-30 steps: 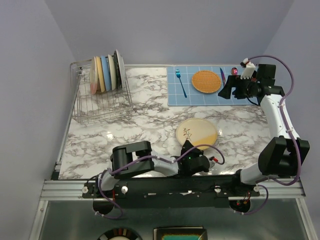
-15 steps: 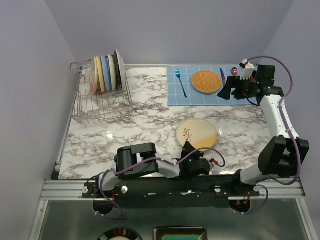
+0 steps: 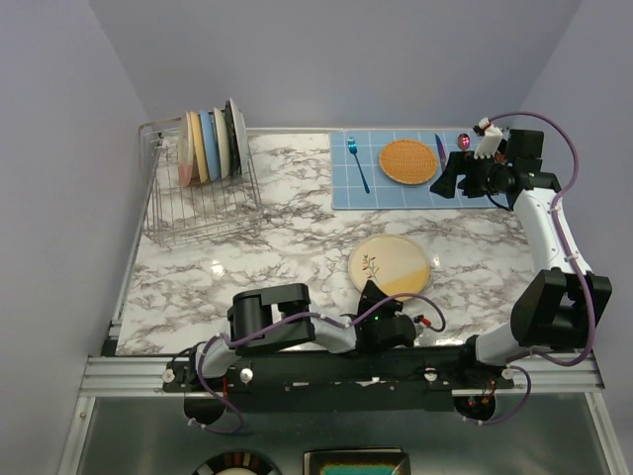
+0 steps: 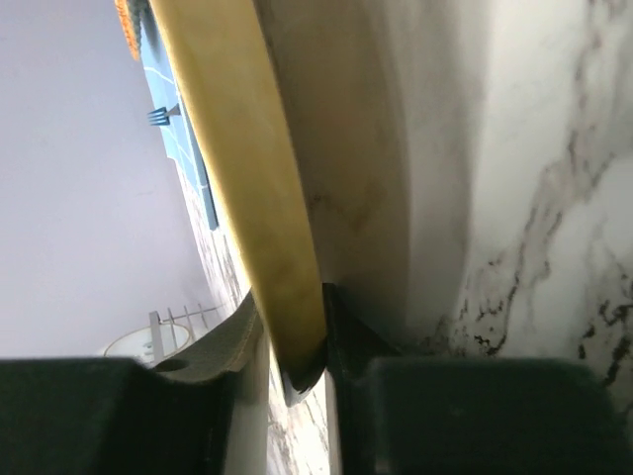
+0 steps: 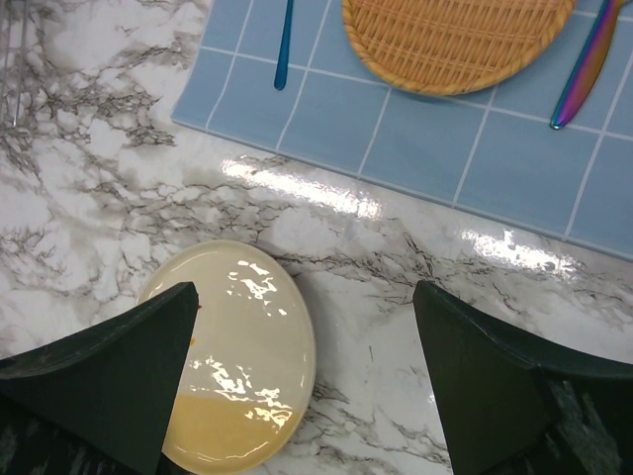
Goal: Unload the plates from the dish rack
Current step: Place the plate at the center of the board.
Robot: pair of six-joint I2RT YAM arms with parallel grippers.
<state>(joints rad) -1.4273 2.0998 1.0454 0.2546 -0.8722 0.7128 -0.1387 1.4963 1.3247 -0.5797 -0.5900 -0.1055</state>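
Note:
A cream and amber plate with a twig motif (image 3: 389,265) lies flat on the marble table, right of centre. My left gripper (image 3: 373,293) is at its near edge. In the left wrist view the plate's rim (image 4: 247,178) sits pinched between my left gripper's (image 4: 297,341) two fingers. The silver wire dish rack (image 3: 198,208) stands at the far left with several plates (image 3: 210,145) upright in its slots. My right gripper (image 3: 447,178) hovers open and empty over the right end of the mat. The right wrist view (image 5: 307,376) shows the plate (image 5: 237,356) on the table below.
A blue grid mat (image 3: 396,196) at the back right holds an orange woven disc (image 3: 407,161), a blue fork (image 3: 357,163) and an iridescent knife (image 3: 440,148). The disc (image 5: 450,40), fork (image 5: 285,45) and knife (image 5: 588,59) also show in the right wrist view.
The left arm's elbow has shifted slightly right and toward the near edge. The left gripper stays at the plate's near rim. The plate and right arm have not moved.

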